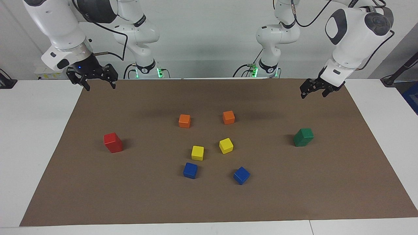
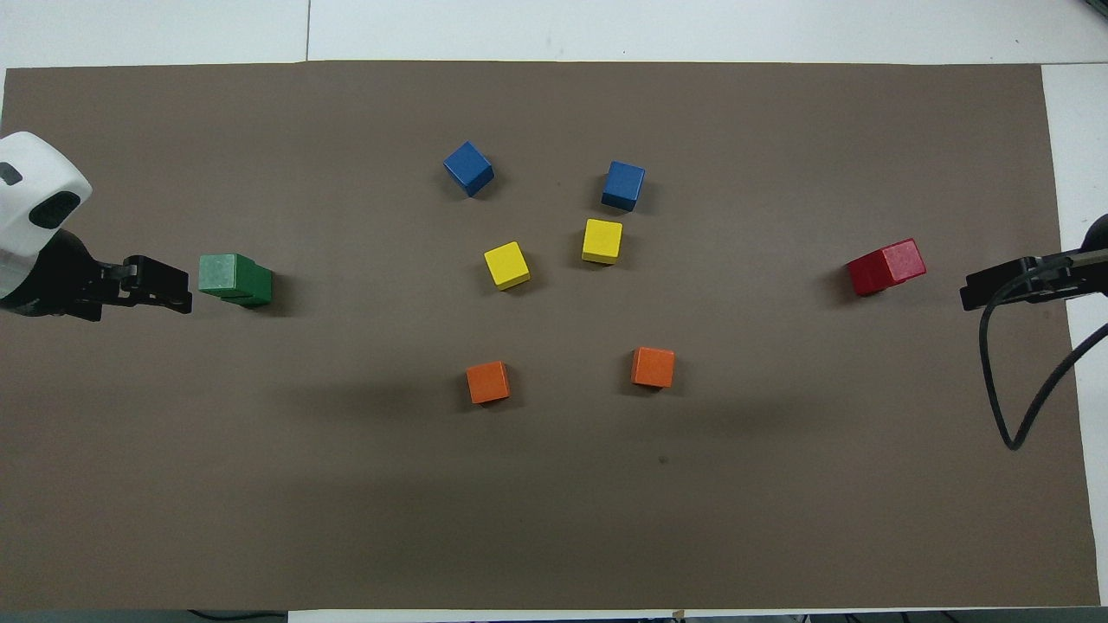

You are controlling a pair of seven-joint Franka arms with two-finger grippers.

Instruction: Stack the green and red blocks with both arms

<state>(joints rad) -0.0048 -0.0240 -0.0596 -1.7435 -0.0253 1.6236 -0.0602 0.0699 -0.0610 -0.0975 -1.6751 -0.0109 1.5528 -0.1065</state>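
Observation:
Two dark green cubes stand stacked (image 1: pixel 303 137) toward the left arm's end of the brown mat, the upper one slightly twisted; the stack also shows in the overhead view (image 2: pixel 234 279). Two bright red cubes stand stacked (image 1: pixel 113 142) toward the right arm's end, and also show in the overhead view (image 2: pixel 885 266). My left gripper (image 1: pixel 313 96) hangs open and empty over the mat's edge by the green stack, apart from it (image 2: pixel 164 287). My right gripper (image 1: pixel 101 87) hangs open and empty over the mat's edge by the red stack, apart from it (image 2: pixel 995 290).
In the middle of the mat (image 1: pixel 294 195) lie two orange cubes (image 1: pixel 184 121) (image 1: pixel 228 117) nearest the robots, two yellow cubes (image 1: pixel 197 152) (image 1: pixel 226 145) farther out, and two blue cubes (image 1: pixel 190 170) (image 1: pixel 241 175) farthest. White table (image 1: pixel 32 130) surrounds the mat.

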